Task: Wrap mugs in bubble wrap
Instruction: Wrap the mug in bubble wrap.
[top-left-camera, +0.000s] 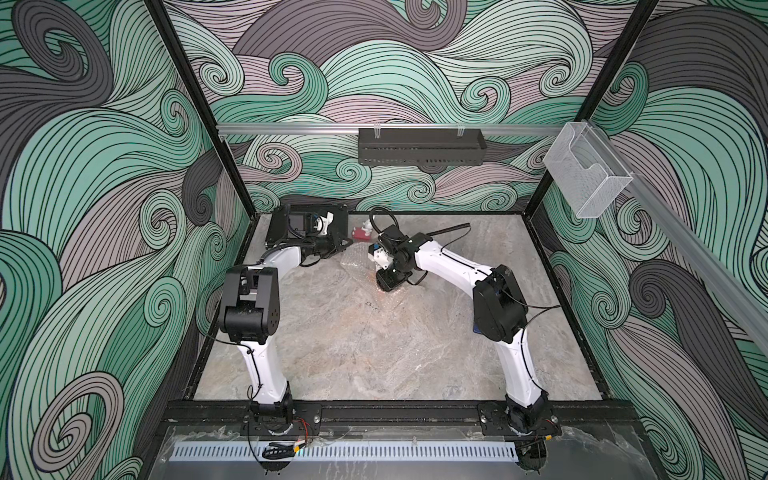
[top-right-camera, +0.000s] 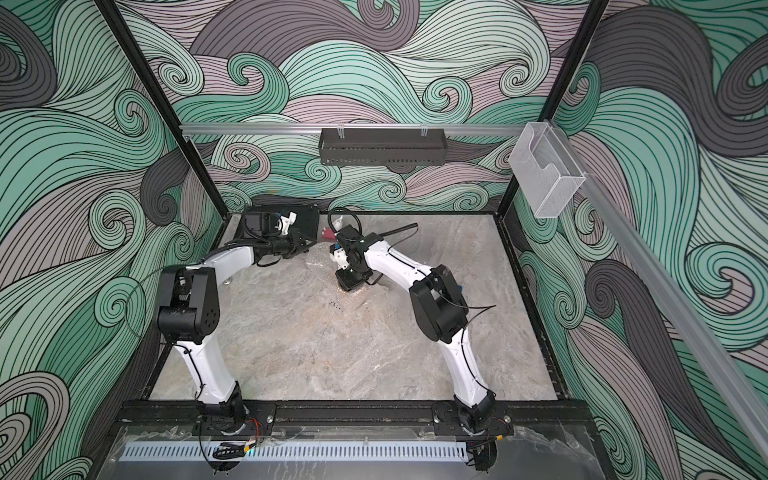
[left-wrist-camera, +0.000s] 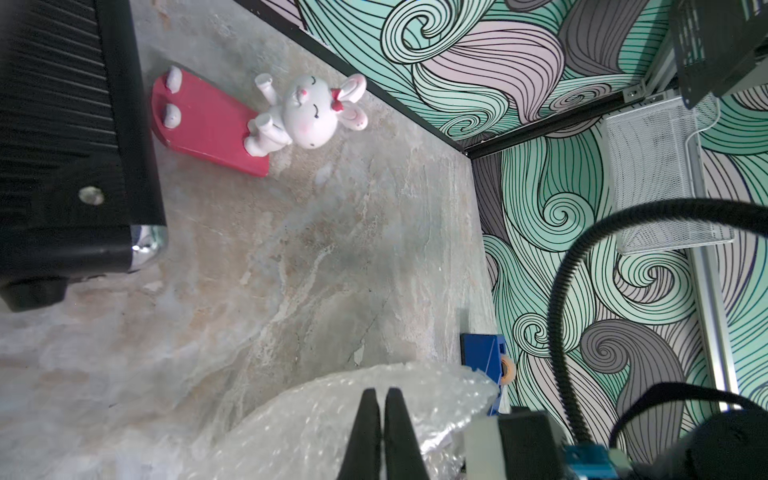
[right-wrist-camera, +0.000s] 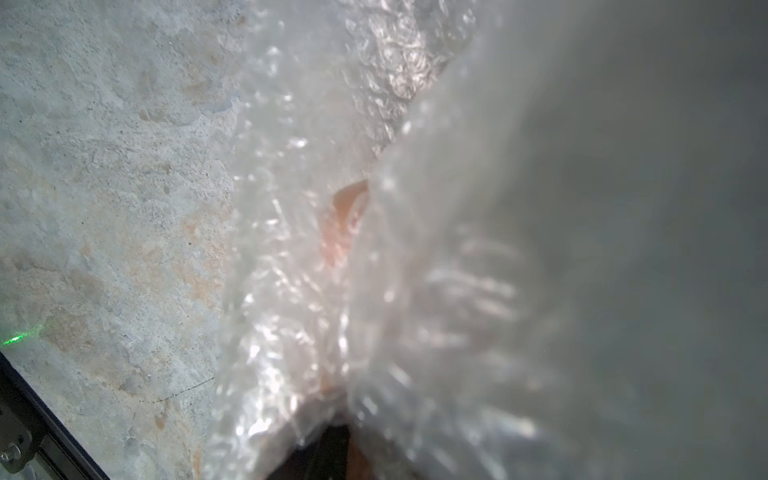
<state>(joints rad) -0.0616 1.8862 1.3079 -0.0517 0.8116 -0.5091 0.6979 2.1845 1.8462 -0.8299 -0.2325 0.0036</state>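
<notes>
mug: only an orange smear through bubble wrap, outline unreadable. In a top view it's just a faint orange glow under the right gripper, far-centre of the table.

Right jaws are buried in wrap, can't tell their state. Left gripper is closed, tips at the wrap's raised edge; can't confirm any sheet is pinched.

Blue tape dispenser is half cut off by the wrap, on the right of the table under the right arm's elbow. Figurine lies near the back wall, just beside the black box. The near half of the table is open.
</notes>
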